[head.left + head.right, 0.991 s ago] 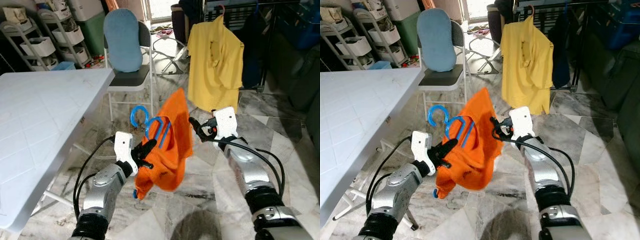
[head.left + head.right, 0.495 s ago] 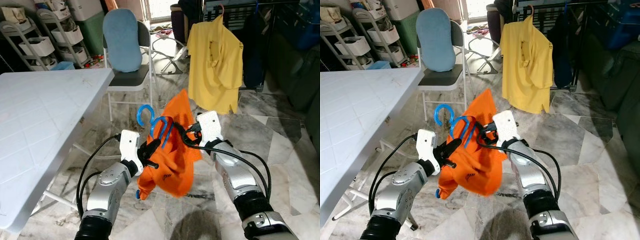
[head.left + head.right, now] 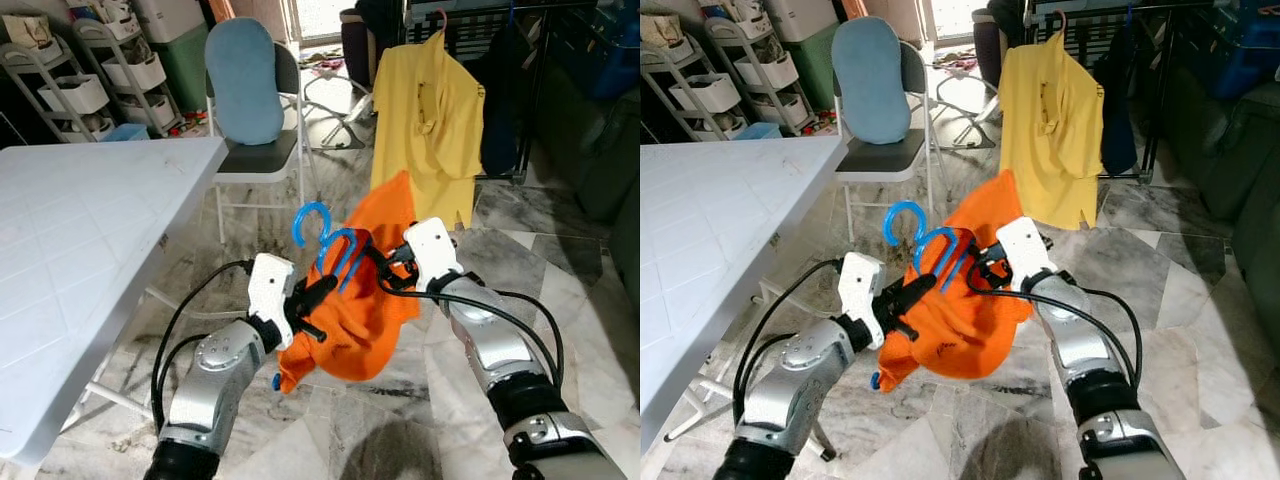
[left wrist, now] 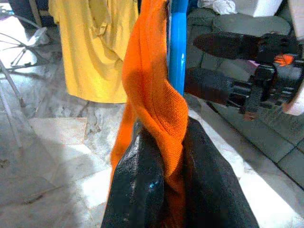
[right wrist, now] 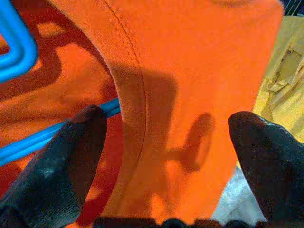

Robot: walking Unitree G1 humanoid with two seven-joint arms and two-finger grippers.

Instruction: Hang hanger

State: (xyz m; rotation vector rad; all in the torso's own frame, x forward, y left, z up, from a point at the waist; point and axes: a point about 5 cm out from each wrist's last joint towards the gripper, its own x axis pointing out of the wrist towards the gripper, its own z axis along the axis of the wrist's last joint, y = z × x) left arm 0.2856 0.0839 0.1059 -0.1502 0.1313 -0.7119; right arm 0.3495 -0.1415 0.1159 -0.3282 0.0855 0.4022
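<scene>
The left gripper (image 3: 322,290) pinches the blue plastic hanger (image 3: 335,252) through the orange shirt (image 3: 365,300); the right gripper (image 5: 156,156) is spread wide against the cloth, so the shirt may slip off.

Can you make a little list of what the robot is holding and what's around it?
held thing: blue hanger with an orange shirt draped on it
left gripper: shut on the orange shirt and hanger bar
right gripper: open, fingers spread on either side of the orange shirt
ahead: yellow shirt hanging on a dark rack
robot's left side: white table
beyond the table: folding chair with a blue cushion
floor: marble tiles
</scene>
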